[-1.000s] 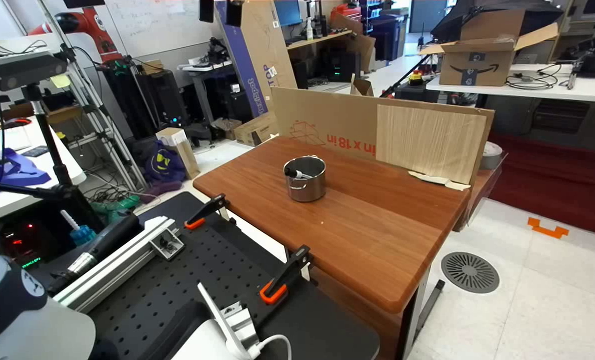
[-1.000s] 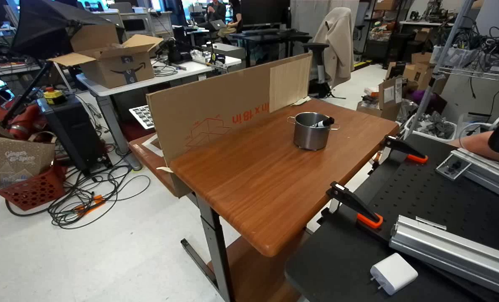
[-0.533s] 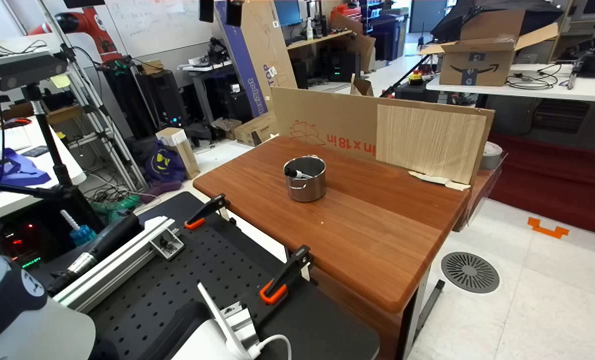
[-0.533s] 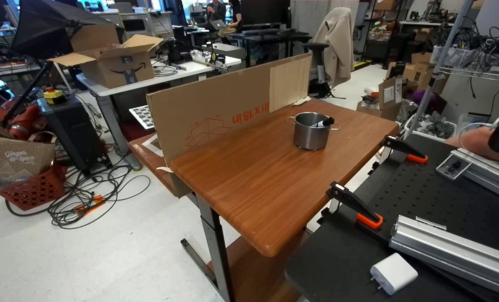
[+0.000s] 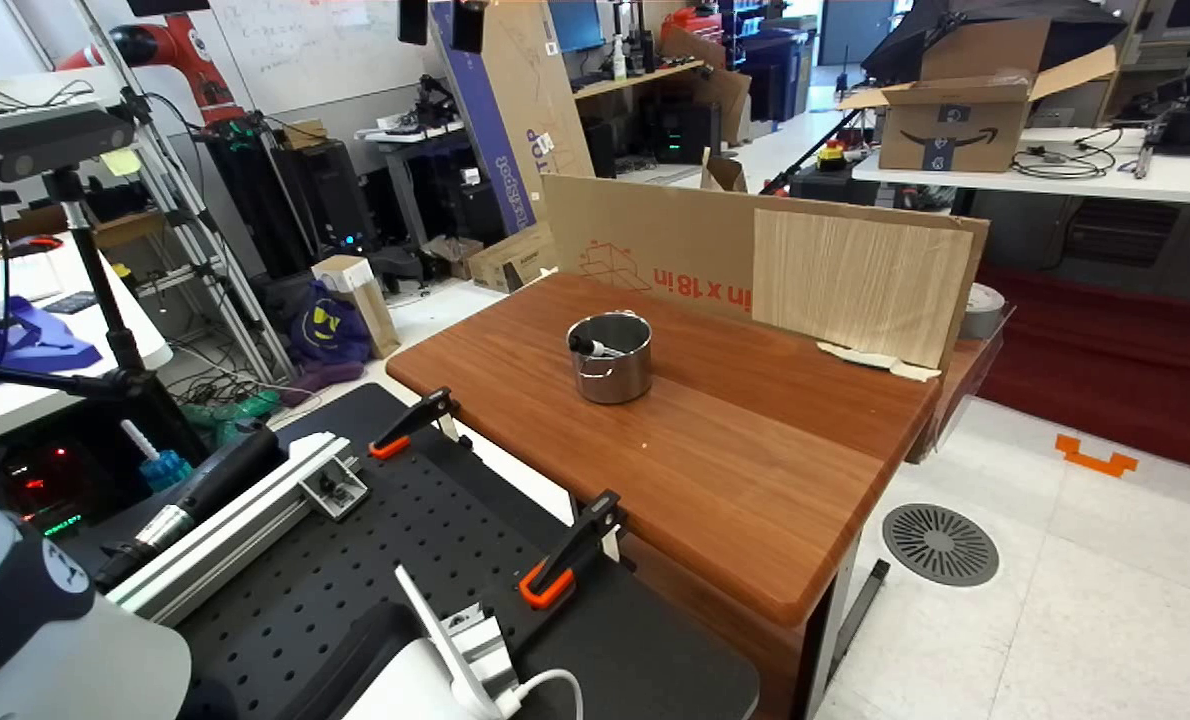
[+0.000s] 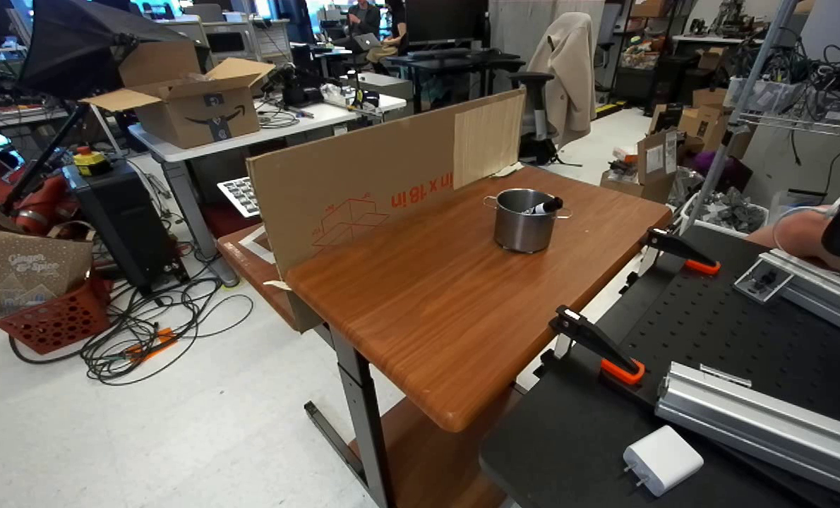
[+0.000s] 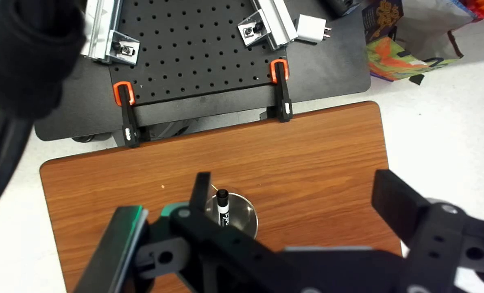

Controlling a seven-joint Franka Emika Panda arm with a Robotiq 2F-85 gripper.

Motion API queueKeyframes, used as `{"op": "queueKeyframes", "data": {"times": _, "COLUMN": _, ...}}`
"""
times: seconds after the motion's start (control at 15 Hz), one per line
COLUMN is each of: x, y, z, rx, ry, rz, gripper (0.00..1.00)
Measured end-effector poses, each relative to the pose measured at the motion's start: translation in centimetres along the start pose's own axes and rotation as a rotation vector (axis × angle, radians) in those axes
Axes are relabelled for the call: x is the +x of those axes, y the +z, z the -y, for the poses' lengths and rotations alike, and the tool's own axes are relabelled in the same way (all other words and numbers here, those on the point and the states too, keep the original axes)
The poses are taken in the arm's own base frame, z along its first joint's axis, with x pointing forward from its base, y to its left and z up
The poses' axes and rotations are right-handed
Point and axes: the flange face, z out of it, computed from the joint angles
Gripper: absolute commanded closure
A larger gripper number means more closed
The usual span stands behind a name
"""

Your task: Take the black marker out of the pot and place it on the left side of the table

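Black-capped white cylindrical plastic marker (image 7: pixel 223 208): inside round silver metal pot (image 6: pixel 522 231), leaning toward wrist view's eleven o'clock, presumably rim-propped. Black metal two-fingered gripper (image 7: pixel 297 194): spread wide, empty; for clearance, we judge.

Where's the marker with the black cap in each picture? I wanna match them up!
In an exterior view: the marker is almost in the middle, inside the pot, cap toward the left.
In an exterior view: the marker is right of the middle, inside the pot, cap toward the right.
In the wrist view: the marker is below the middle, slightly left, cap up.
In all three: two orange-tipped black clamps.
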Motion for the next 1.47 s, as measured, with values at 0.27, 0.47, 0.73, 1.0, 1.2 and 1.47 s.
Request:
{"op": "queueKeyframes", "data": {"times": 0.27, "x": 0.0, "y": 0.0, "z": 0.0, "rx": 0.000, "ry": 0.000, "rz": 0.000, "gripper": 0.00}}
{"op": "queueKeyframes", "data": {"times": 0.47, "x": 0.0, "y": 0.0, "z": 0.0, "rx": 0.000, "ry": 0.000, "rz": 0.001, "gripper": 0.00}}
{"op": "queueKeyframes", "data": {"times": 0.73, "x": 0.2, "y": 0.2, "z": 0.3, "rx": 0.000, "ry": -0.003, "rz": 0.001, "gripper": 0.00}}
{"op": "queueKeyframes", "data": {"times": 1.0, "x": 1.4, "y": 1.8, "z": 2.5, "rx": -0.021, "ry": -0.009, "rz": -0.004, "gripper": 0.00}}
{"op": "queueKeyframes", "data": {"times": 1.2, "x": 2.9, "y": 3.8, "z": 4.0, "rx": -0.036, "ry": 0.000, "rz": -0.014, "gripper": 0.00}}
{"op": "queueKeyframes", "data": {"times": 1.47, "x": 5.1, "y": 6.4, "z": 4.5, "rx": -0.057, "ry": 0.017, "rz": -0.035, "gripper": 0.00}}
